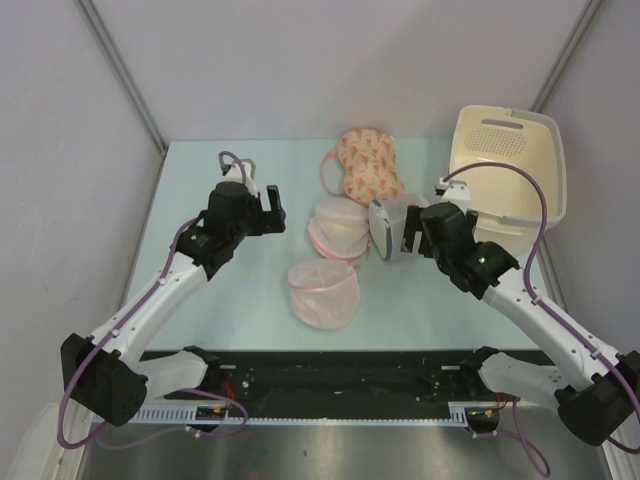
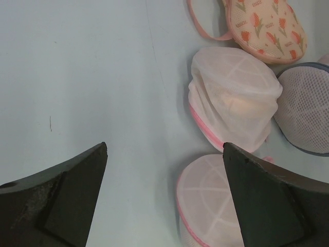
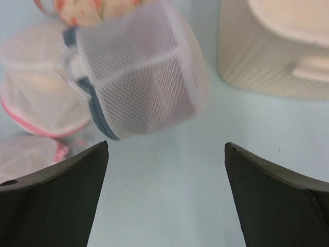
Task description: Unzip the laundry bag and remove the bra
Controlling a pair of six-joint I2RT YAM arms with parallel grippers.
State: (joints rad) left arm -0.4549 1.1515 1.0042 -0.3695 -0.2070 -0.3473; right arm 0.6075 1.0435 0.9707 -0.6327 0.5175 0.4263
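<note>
Bolted at the near edge, both arms reach over the pale surface. A cream perforated basket fills its far right corner. A peach patterned bra lies by the far edge. The laundry bag lies on its side, its grey zip rim facing left, right of centre, between the basket and the farther of two pink-trimmed mesh pouches, touching that pouch. The right gripper gapes wide just short of the bag, holding nothing. The left gripper is likewise spread and empty, left of the pouches.
</note>
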